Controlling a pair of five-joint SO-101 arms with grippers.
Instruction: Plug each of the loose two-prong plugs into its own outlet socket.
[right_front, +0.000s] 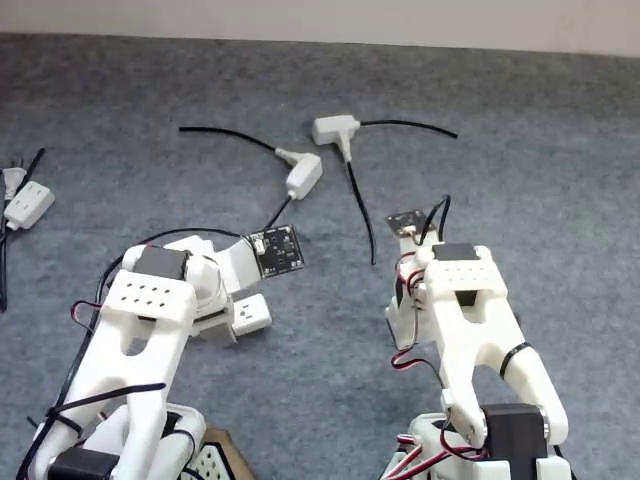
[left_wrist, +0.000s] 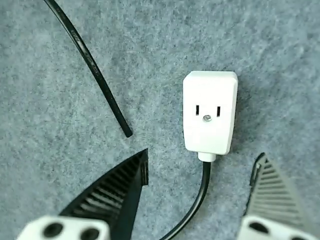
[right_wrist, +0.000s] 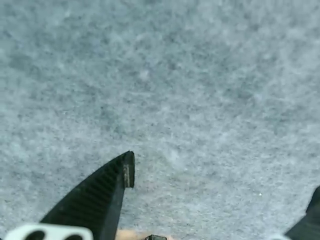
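Observation:
A white outlet socket (left_wrist: 209, 112) lies face up on the grey carpet, showing two slots and a screw. Its black cord (left_wrist: 200, 195) runs back between my left gripper's fingers. My left gripper (left_wrist: 202, 160) is open, its tips just short of the socket's cord end and holding nothing. In the high view the same socket (right_front: 251, 313) appears to be the white block at the front of the left arm (right_front: 150, 300). Two loose white plug pieces (right_front: 304, 175) (right_front: 335, 128) with black cords lie farther out. My right gripper (right_wrist: 222, 175) hangs open over bare carpet.
A black cord with a free end (left_wrist: 126, 132) lies beside the socket. Another white socket (right_front: 28, 203) sits at the far left edge with a cord attached. A long black cord (right_front: 360, 210) trails between the two arms. The right arm (right_front: 465, 300) is at the lower right.

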